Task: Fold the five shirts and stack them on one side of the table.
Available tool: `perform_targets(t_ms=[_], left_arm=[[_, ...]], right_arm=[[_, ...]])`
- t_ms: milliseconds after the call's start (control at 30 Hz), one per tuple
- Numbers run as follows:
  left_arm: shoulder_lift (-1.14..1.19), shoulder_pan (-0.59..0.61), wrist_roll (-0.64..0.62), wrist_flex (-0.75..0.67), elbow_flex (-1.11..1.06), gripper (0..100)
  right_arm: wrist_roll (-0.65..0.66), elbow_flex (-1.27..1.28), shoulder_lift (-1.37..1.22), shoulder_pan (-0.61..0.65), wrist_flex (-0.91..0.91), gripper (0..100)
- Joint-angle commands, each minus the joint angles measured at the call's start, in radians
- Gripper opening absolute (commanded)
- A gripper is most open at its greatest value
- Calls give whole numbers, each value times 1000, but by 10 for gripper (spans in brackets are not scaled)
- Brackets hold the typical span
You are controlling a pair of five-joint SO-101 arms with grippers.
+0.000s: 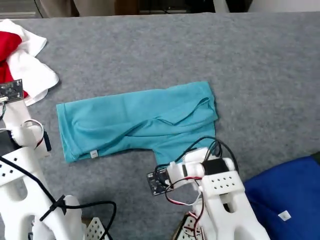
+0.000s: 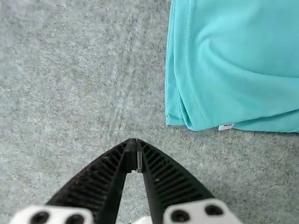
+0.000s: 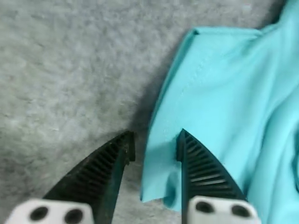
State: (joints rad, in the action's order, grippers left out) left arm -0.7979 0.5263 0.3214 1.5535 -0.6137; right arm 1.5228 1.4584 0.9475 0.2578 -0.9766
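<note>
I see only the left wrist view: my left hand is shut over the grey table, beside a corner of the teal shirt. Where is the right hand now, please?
Observer: The right hand is open at the near edge of the teal shirt, and it straddles the edge of the cloth.
Operator: Are there other shirts?
Observer: Yes, a blue shirt lies at the near right corner of the table, beside the right arm.
Operator: Anything more?
Observer: A heap of white and red clothes sits at the far left corner.
</note>
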Motion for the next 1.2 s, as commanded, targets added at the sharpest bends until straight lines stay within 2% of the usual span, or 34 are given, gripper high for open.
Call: perform_targets(t_ms=[0,67,233,433,533,700,967,1167], left_arm=[[-21,3,-6,-17,-2,19],[-21,6,-6,-15,-2,19],[-21,8,-6,-8,-3,19],[-22,11,-3,3,-2,19],[-22,11,-2,25,-2,19],[-22,11,0,35,-2,19],[-24,11,0,37,-2,19],[-24,11,0,37,-2,19]], right_arm=[[-12,15,27,16,12,169],[-12,19,27,16,12,155],[-12,22,28,16,21,12],[-57,65,30,-22,213,5],[-87,56,35,-39,252,5],[-91,-59,33,-39,192,5],[-91,-366,30,-33,-89,5],[-91,-452,27,-33,-78,5]])
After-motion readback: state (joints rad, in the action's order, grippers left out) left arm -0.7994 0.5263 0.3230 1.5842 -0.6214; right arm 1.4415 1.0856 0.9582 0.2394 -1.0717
